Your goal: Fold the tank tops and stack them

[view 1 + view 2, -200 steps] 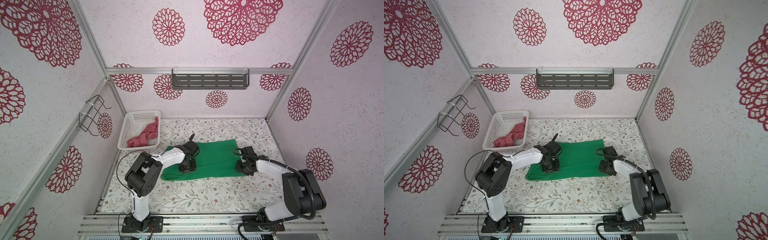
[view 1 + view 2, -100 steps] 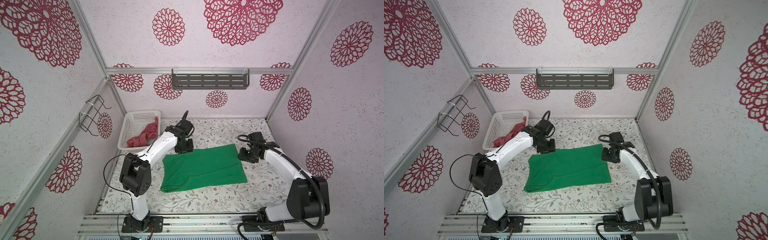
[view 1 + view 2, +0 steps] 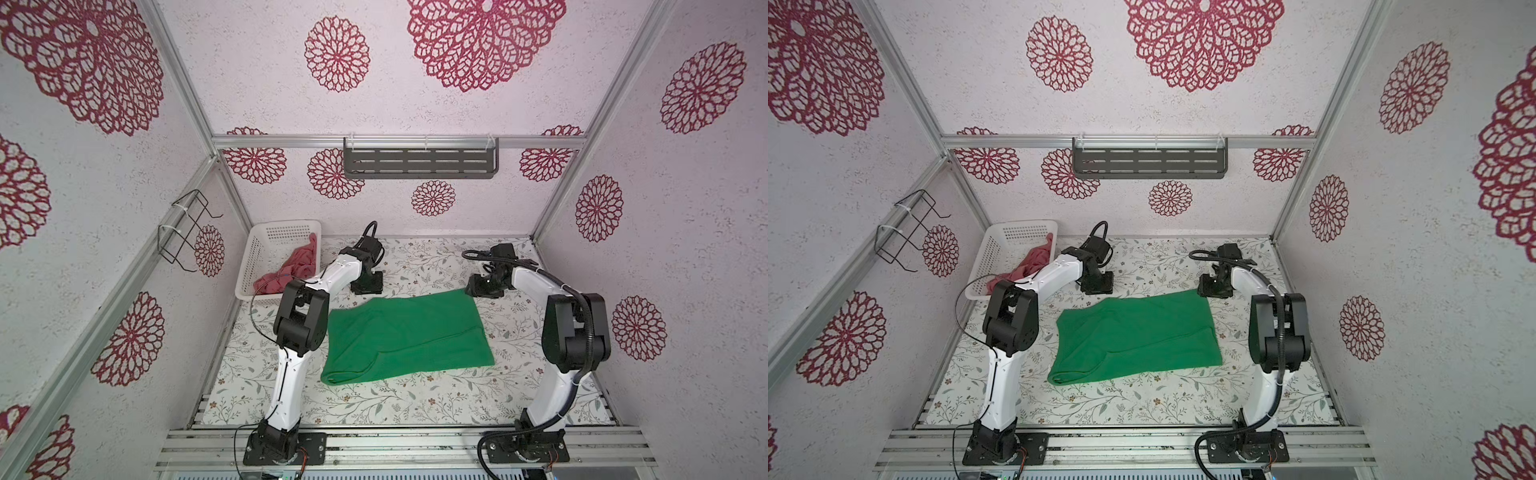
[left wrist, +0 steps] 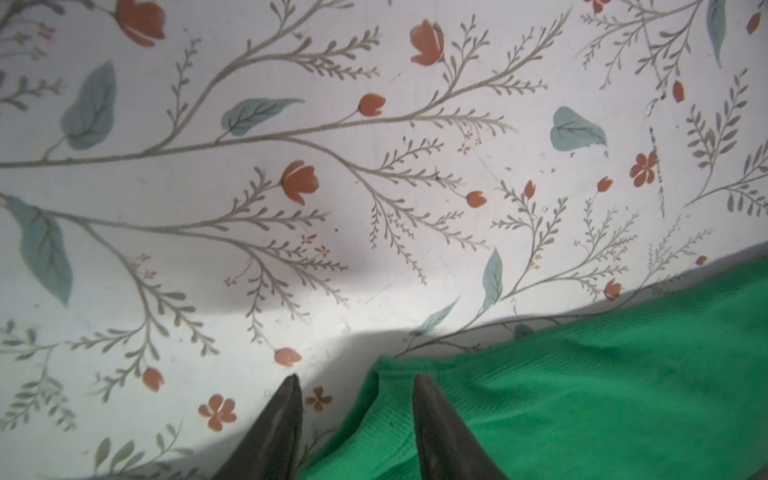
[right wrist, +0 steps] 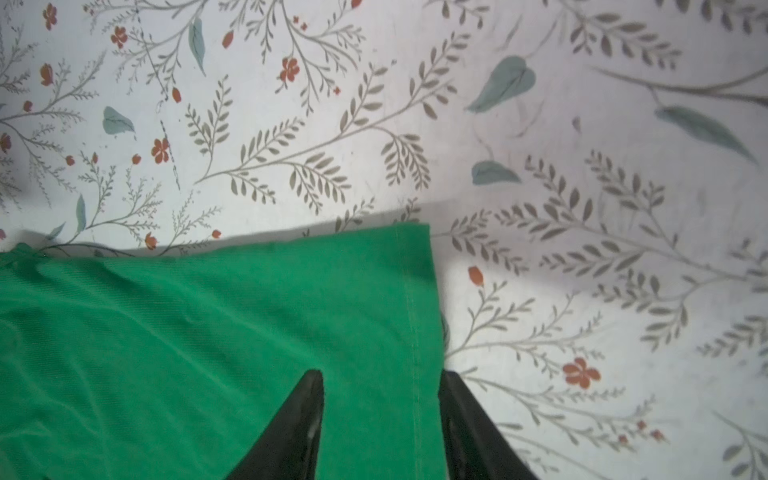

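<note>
Both grippers have just let go. A sec ago you had the left one over the green tank top (image 3: 407,332) and the right one at its right edge, w/ jaws narrower. Now the left gripper (image 3: 366,286) and right gripper (image 3: 484,289) sit at its far edge, only the right one at a corner, jaws spread, nothing pinched.

Left wrist view: the cloth's edge lies flat btwn the fingertips (image 4: 278,424), w/ bare table (image 4: 374,187) ahead of the jaws. Right wrist view: the jaws straddle the stitched hem, one tip over cloth, the other just past the edge.

The top now lies flat and doubled. There's a rolled fold at the corner behind the left jaws, back toward that arm's base.

Imo this fold pass is laid down and released, and the top prob. needs at least one more fold to get compact. The pink-red tank top (image 3: 291,270) is bunched in the white basket (image 3: 286,226), off to the side of the left jaws, so you're likely under halfway. Lift clear before regrasping so the tips don't drag the upper layer.
</note>
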Robot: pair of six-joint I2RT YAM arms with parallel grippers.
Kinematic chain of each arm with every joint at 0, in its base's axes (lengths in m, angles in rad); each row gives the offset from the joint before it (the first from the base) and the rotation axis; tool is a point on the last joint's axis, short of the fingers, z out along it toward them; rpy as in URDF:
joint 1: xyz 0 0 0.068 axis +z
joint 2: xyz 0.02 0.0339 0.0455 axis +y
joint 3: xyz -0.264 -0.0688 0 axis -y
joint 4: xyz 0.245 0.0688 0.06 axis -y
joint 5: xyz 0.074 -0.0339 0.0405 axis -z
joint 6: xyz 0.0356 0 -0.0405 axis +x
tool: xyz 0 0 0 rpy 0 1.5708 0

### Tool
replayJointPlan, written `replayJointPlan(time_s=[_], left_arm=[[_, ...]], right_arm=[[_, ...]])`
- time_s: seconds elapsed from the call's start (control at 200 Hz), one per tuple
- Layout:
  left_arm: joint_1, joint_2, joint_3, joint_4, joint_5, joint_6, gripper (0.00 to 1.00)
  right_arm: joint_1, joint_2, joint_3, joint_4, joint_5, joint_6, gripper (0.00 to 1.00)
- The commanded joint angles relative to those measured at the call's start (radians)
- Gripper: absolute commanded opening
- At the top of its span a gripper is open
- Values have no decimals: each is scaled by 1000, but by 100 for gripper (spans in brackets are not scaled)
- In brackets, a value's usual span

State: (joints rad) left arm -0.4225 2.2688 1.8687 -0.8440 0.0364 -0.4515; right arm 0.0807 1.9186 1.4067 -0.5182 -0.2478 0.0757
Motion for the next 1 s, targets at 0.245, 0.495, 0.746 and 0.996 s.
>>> replayJointPlan(time_s=[0.245,0.495,0.746,0.996], left_arm=[[1,-20,-99,91,47,-28,42],[-2,-32,-139,125,56,-58,24],[-2,-29,-114,115,45,-58,8],[-2,-65,-111,114,28,-51,0]], right_arm=[[-8,112,81,17,-47,-31,57],[-8,168,109,43,-33,-26,54],[-6,185,127,49,-48,-17,37],[-6,141,132,43,-45,-24,4]])
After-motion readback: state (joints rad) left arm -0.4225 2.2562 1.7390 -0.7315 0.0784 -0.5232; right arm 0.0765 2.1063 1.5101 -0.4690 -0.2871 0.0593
